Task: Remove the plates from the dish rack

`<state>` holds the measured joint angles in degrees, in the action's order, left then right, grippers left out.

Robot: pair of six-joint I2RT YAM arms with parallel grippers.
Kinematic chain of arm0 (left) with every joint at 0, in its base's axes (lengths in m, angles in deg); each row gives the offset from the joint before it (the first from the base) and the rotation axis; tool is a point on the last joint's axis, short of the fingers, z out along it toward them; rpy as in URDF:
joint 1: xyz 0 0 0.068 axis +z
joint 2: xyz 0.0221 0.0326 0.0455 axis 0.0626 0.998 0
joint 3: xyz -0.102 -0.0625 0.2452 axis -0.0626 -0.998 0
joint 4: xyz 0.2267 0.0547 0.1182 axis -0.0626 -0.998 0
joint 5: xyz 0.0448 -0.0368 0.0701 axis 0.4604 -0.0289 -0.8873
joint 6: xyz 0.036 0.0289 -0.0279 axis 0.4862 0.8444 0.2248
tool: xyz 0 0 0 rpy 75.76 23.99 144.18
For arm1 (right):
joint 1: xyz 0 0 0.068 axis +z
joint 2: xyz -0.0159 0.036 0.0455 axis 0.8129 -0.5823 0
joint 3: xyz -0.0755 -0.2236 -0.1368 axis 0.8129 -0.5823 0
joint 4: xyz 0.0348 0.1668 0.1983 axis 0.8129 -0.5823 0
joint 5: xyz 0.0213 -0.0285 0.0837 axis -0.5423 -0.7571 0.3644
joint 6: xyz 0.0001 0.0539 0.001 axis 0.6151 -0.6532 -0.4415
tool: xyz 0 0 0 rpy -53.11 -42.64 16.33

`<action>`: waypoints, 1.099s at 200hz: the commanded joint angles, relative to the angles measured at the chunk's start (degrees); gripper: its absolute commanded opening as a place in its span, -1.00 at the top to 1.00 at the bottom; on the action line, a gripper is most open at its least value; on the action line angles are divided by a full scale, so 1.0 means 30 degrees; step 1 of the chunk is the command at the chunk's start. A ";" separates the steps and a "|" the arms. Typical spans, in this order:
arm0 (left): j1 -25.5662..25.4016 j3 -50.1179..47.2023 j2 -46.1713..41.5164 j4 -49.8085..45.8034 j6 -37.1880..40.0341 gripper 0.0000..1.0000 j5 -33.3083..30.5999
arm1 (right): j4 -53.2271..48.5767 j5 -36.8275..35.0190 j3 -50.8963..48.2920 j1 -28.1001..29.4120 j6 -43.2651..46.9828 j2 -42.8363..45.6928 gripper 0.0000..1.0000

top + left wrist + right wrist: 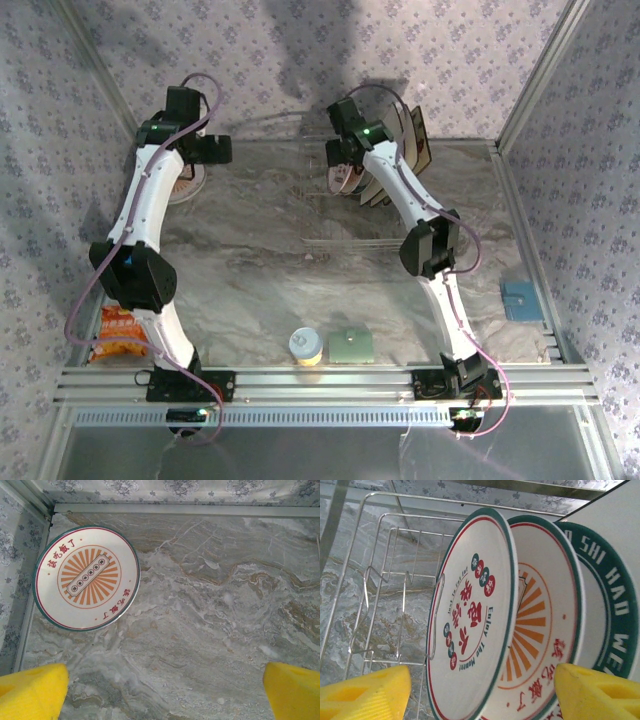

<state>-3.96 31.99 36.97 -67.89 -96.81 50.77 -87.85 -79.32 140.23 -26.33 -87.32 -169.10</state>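
The dish rack stands at the back of the tabletop, right of centre. Its round plates are upright on edge and packed close, with a wire divider across the front one's face. The right tool hangs before them, spread wide, gripping nothing. A lone plate lies flat in the far left corner, just beside the wall rail. The left tool hovers near it, wide open and empty. Bare marble runs between. Near the front edge sit a snack bag, a pale-lidded cup and a green pad.

Upright plates crowd one end of dish rack; remaining slots free; wire dividers between.
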 commanded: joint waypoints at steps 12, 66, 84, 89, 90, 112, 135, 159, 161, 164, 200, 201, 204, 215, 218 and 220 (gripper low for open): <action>-0.0146 -0.0406 -0.0437 -0.0050 0.0328 -0.98 0.0132 | 0.0795 -0.0423 0.0871 0.0196 -0.0466 -0.0884 -0.42; -0.0125 -0.0659 -0.0558 0.0303 0.0496 -0.98 0.0191 | 0.1137 -0.0225 0.2074 0.0178 -0.0540 -0.2006 -0.11; -0.0120 -0.0692 -0.0594 0.0354 0.0559 -0.98 0.0191 | 0.1253 -0.0189 0.2153 0.0149 -0.0608 -0.2196 -0.08; -0.0123 -0.0727 -0.0616 0.0377 0.0561 -0.98 0.0191 | 0.1307 -0.0189 0.2168 0.0142 -0.0638 -0.2245 -0.07; -0.0136 -0.0741 -0.0616 0.0384 0.0547 -0.98 0.0191 | 0.1341 -0.0189 0.2175 0.0142 -0.0641 -0.2268 -0.07; -0.0133 -0.0790 -0.0616 0.0475 0.0563 -0.98 0.0184 | 0.1491 -0.0160 0.2270 0.0104 -0.0753 -0.2476 0.17; -0.0124 -0.0783 -0.0587 0.0537 0.0530 -0.98 0.0211 | 0.1583 -0.0187 0.2402 0.0071 -0.0871 -0.2647 0.22; -0.0139 -0.0783 -0.0616 0.0552 0.0562 -0.98 0.0217 | 0.1606 -0.0247 0.2446 0.0077 -0.1058 -0.2729 0.25; -0.0124 -0.0783 -0.0616 0.0555 0.0562 -0.98 0.0219 | 0.1601 -0.0247 0.2446 0.0059 -0.1092 -0.2730 0.25; -0.0142 -0.0805 -0.0616 0.0558 0.0562 -0.98 0.0220 | 0.1593 -0.0247 0.2442 0.0054 -0.1110 -0.2737 0.27; -0.0122 -0.0783 -0.0675 0.0589 0.0562 -0.98 0.0250 | 0.1597 -0.0276 0.2475 0.0065 -0.1261 -0.2684 0.40; -0.0121 -0.0783 -0.0675 0.0592 0.0562 -0.98 0.0250 | 0.1603 -0.0276 0.2475 0.0059 -0.1260 -0.2678 0.41; -0.0134 -0.0783 -0.0675 0.0595 0.0584 -0.98 0.0250 | 0.1583 -0.0298 0.2475 0.0061 -0.1274 -0.2668 0.43; -0.0123 -0.0783 -0.0673 0.0631 0.0585 -0.98 0.0221 | 0.1580 -0.0306 0.2475 0.0101 -0.1281 -0.2577 0.50; -0.0124 -0.0783 -0.0700 0.0626 0.0587 -0.98 0.0220 | 0.1580 -0.0306 0.2475 0.0110 -0.1277 -0.2564 0.50; -0.0121 -0.0783 -0.0703 0.0625 0.0569 -0.98 0.0220 | 0.1587 -0.0306 0.2475 0.0111 -0.1286 -0.2549 0.50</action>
<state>-4.05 29.80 36.97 -67.08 -96.19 50.97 -83.15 -79.57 145.36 -26.16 -90.33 -176.62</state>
